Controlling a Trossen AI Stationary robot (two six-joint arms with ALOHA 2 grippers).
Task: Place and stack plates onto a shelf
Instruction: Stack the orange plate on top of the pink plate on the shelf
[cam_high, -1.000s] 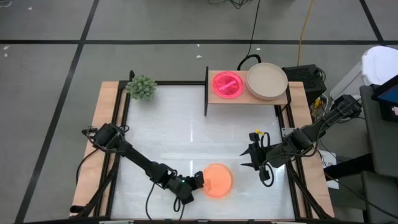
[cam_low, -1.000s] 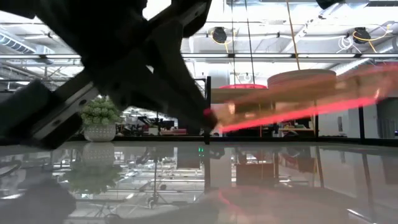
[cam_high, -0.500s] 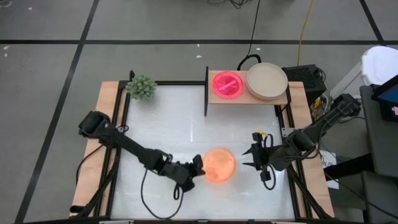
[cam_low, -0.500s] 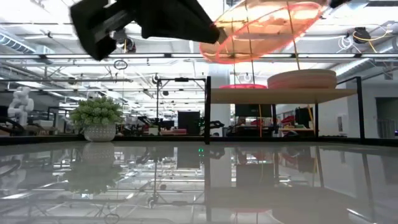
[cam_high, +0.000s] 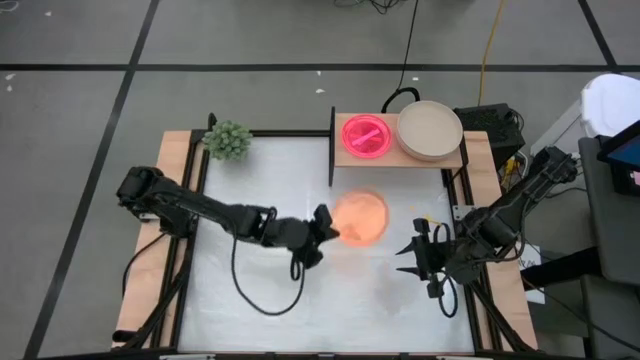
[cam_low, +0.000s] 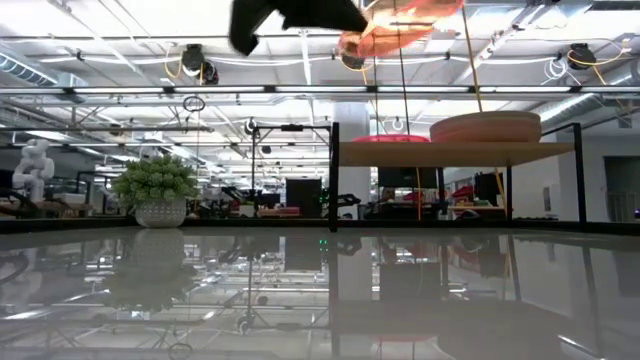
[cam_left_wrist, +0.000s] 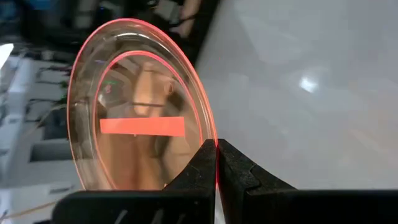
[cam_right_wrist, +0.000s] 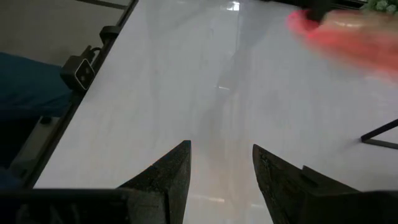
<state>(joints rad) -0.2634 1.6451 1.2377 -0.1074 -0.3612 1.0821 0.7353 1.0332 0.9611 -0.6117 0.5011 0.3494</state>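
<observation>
Since the earlier frame, the left gripper (cam_high: 327, 228) has carried the translucent orange round plate (cam_high: 360, 218) from the near edge of the large white tabletop with wooden side rails (cam_high: 260, 180) up and toward the shelf; the plate now hangs in the air just short of the shelf's front edge.

1. Tabletop: it carries the shelf at its far right corner.
2. Shelf: the small rectangular light-wood board on thin black upright supports (cam_high: 400, 160) stands raised above the tabletop.
3. Left arm: it reaches from the left side toward the shelf front. Its fingers (cam_left_wrist: 239, 174) are clenched on the rim of the orange plate, which shows high above shelf level in the low view (cam_low: 400, 22).
4. Right arm: the right gripper (cam_high: 418, 255) waits in front of the shelf, beside the right rail, fingers (cam_right_wrist: 171, 177) spread apart and grasping nothing.
5. Large beige round plate (cam_high: 430, 130): it rests on the shelf's right half.
6. Small magenta round plate (cam_high: 365, 136): it rests on the shelf's left half, just beside the beige plate.
7. Small green leafy plant in a pale pot (cam_high: 228, 140): it stands at the far edge, well left of the shelf.
</observation>
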